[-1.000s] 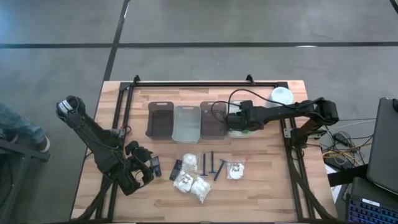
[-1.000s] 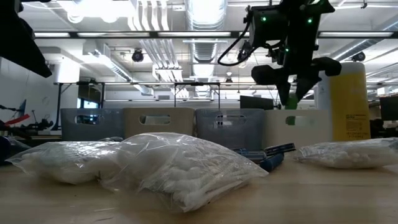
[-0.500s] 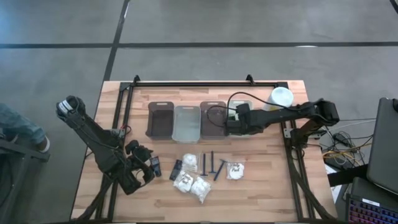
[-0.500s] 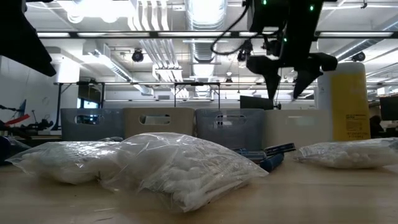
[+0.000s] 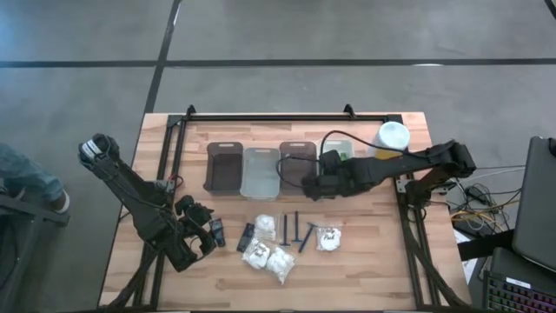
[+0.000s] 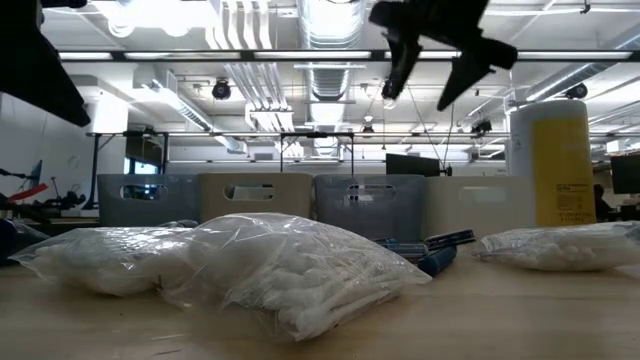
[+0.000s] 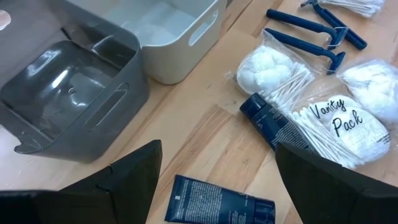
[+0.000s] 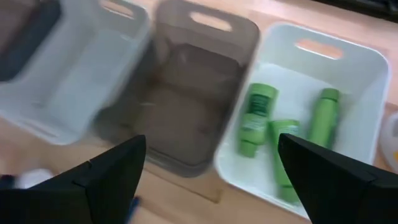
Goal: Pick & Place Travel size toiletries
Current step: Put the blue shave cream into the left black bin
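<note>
Three bright green bottles (image 8: 283,134) lie in the white bin (image 8: 367,74) at the right end of the bin row. My right gripper (image 5: 310,185) is open and empty, high above the table near the dark bin (image 5: 296,165); the low view shows it raised (image 6: 420,85). On the table lie two black tubes (image 7: 221,202) (image 7: 273,124), several white wrapped packets (image 5: 268,254) and three dark blue razors (image 5: 297,229). My left gripper (image 5: 207,235) is open and empty above the near left of the table, just beside the tubes.
Four bins stand in a row at the far side: dark (image 5: 224,165), pale (image 5: 261,171), dark, white (image 5: 337,149). A yellow canister with a white lid (image 5: 393,135) stands at the far right. A black rail (image 5: 287,116) runs along the far edge.
My right gripper has opened over the white bin, then risen and gone toward the table's left and near edges, now beside the dark bin. A green bottle seen upright behind the white bin's wall in the low view no longer shows there.
</note>
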`<state>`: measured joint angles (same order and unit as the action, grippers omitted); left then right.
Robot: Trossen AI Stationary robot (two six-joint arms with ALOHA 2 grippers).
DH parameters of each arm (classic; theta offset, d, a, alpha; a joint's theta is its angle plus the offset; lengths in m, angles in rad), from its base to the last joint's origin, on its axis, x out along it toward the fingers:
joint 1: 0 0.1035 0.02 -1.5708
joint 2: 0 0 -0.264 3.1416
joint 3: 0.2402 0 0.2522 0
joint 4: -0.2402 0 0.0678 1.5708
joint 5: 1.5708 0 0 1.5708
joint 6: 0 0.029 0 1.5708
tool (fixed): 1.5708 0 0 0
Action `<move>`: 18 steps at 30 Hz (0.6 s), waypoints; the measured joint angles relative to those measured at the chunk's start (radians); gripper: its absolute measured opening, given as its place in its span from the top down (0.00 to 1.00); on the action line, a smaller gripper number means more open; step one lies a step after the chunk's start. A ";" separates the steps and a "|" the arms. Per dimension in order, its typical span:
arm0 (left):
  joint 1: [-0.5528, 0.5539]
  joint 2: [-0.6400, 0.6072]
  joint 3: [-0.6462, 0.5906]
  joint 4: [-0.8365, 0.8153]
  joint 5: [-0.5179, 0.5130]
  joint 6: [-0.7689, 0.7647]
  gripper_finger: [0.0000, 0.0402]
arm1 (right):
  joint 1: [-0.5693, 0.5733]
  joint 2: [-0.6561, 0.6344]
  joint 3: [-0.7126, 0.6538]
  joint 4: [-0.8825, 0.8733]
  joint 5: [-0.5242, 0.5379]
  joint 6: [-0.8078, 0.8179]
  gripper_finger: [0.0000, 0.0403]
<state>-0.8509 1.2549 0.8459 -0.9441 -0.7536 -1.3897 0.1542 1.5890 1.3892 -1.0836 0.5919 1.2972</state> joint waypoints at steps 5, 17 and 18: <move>0.000 -0.001 0.000 -0.006 0.000 -0.001 0.21 | 0.009 0.000 0.083 0.003 0.001 -0.068 0.10; 0.018 -0.028 0.000 -0.055 -0.009 -0.006 0.21 | 0.014 0.000 0.169 0.009 -0.014 -0.180 0.10; 0.018 -0.030 0.000 -0.062 -0.016 -0.006 0.21 | 0.014 0.000 0.175 0.013 -0.014 -0.200 0.10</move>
<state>-0.8326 1.2247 0.8455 -1.0059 -0.7698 -1.3960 0.1684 1.5890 1.5639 -1.0702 0.5778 1.0972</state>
